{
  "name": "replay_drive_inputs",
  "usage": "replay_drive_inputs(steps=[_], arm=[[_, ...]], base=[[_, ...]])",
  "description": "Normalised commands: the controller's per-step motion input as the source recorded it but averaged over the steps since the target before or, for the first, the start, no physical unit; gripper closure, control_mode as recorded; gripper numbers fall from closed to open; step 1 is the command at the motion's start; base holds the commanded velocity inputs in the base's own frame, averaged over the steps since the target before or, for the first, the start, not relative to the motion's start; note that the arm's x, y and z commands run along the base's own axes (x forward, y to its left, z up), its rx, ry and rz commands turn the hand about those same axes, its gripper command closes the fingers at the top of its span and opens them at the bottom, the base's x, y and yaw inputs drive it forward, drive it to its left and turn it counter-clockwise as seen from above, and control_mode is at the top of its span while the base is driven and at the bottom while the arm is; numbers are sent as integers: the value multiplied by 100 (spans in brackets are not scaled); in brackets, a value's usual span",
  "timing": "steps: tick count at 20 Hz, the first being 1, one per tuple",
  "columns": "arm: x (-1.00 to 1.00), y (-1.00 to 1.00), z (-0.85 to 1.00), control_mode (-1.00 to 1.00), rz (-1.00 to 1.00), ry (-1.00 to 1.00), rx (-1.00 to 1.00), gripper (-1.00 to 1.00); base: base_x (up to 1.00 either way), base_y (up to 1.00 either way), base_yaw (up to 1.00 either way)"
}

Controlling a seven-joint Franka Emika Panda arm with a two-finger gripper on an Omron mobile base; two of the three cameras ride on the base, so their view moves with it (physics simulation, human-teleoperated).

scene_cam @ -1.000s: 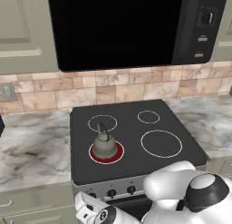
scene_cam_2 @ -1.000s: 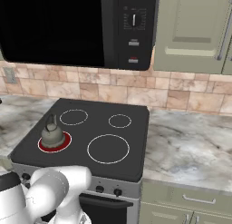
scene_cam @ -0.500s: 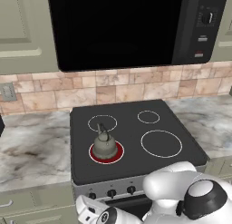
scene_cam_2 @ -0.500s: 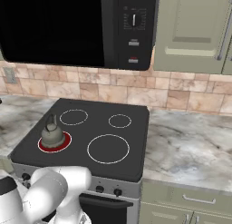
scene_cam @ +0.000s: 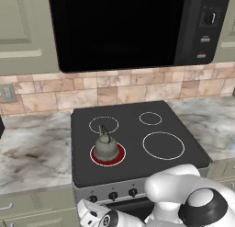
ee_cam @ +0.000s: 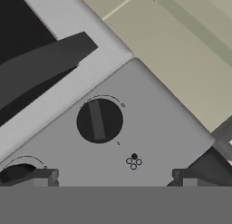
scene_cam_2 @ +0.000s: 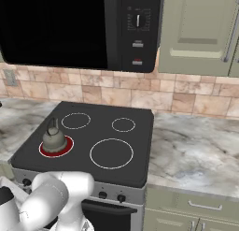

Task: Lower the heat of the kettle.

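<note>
Up close, the hand camera faces the grey control panel [ee_cam: 149,141] on the stove's front, rolled at a slant. A round dark knob [ee_cam: 99,121] with a raised bar across it sits near the middle of the picture, ringed by a thin dark arc. Just beside it is a small diagram of four circles [ee_cam: 133,161], one filled black. Part of a second knob [ee_cam: 17,172] peeks in at the lower left edge, and the oven's dark door handle [ee_cam: 41,62] crosses the upper left. The gripper [ee_cam: 115,177] is spread wide, its two dark fingertips [ee_cam: 38,177] apart at the bottom corners, holding nothing and touching no knob. From the two base cameras, the black stove top [scene_cam: 133,139] lies between marble counters [scene_cam: 32,148], under a black microwave [scene_cam: 124,28] and a stone tile backsplash [scene_cam: 114,90]. The kettle [scene_cam: 106,147] stands upright on the near left burner [scene_cam: 108,156], which glows red around its base; the other three burners are dark white-outlined rings. A row of small knobs [scene_cam: 113,195] lines the stove's front, below the kettle. The white arm [scene_cam: 183,194] bends low in front of the stove, its hand down by that panel.
</note>
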Motion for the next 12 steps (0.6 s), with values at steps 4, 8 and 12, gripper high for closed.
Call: replay_drive_inputs(steps=[4,8,12], arm=[[8,0,-11,-100,2,0,0,-100],[12,0,-6,-100,1,0,0,-100],[12,1,-2,-100,0,0,0,-100]], base=[[0,0,0],[0,0,0],[0,0,0]])
